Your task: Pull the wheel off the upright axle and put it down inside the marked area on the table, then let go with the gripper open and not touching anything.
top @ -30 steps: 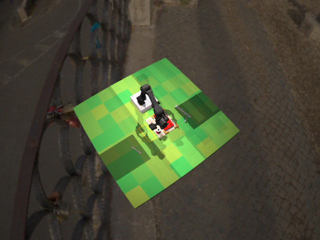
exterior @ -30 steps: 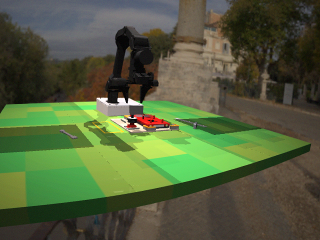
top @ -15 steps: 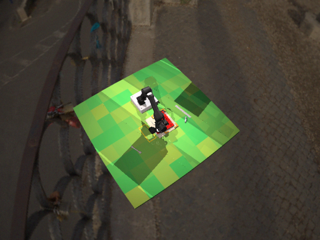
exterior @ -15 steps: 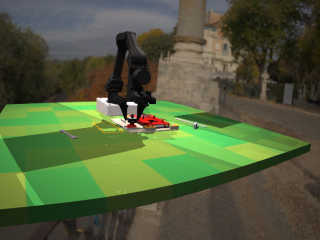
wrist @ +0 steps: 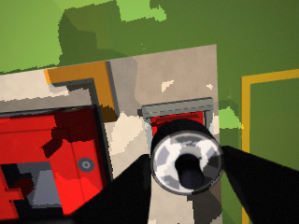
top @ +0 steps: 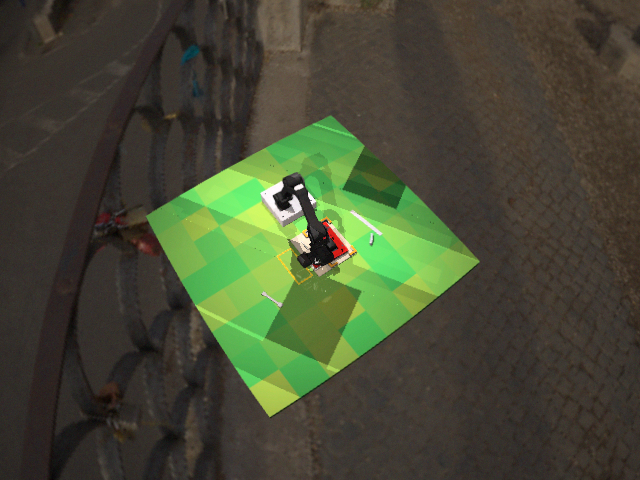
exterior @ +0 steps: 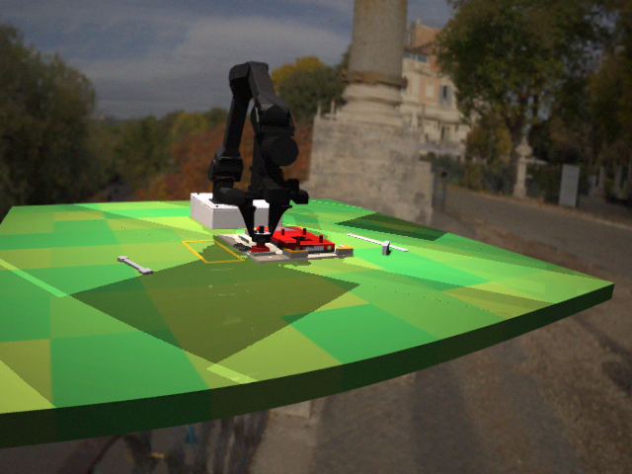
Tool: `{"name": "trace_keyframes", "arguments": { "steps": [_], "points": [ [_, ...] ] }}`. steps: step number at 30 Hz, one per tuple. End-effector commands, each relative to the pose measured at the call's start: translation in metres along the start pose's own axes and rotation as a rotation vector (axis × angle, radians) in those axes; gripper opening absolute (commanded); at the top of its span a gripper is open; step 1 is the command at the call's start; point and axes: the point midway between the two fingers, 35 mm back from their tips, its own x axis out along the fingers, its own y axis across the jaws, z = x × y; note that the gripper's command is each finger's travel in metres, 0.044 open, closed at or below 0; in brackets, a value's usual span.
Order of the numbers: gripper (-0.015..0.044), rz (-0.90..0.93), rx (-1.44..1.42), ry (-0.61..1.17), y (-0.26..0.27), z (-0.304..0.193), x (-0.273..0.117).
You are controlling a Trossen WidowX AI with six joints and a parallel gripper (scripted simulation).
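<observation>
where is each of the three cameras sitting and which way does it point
Top: high above, tilted down at the green table; whole arm shows.
Exterior: low beside the table, level toward the arm's front; arm and tool show.
Wrist: on the arm, looking down; only two dark fingers flank the wheel.
Shared: wrist and exterior both show the wheel and yellow marked area.

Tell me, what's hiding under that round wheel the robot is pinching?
Under the wheel a red block in a grey frame peeks out, sitting on the pale board. The axle is covered by the wheel, so it cannot be seen. The gripper squeezes the wheel.
</observation>
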Motion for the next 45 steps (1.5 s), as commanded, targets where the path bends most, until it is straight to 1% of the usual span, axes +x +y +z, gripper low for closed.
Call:
{"name": "trace_keyframes", "arguments": {
  "steps": [1,45],
  "points": [
    [0.0,0.0,0.0,-0.001,0.0,0.0,-0.002],
    [0.0,0.001,-0.001,-0.004,0.0,0.001,-0.016]
  ]
}}
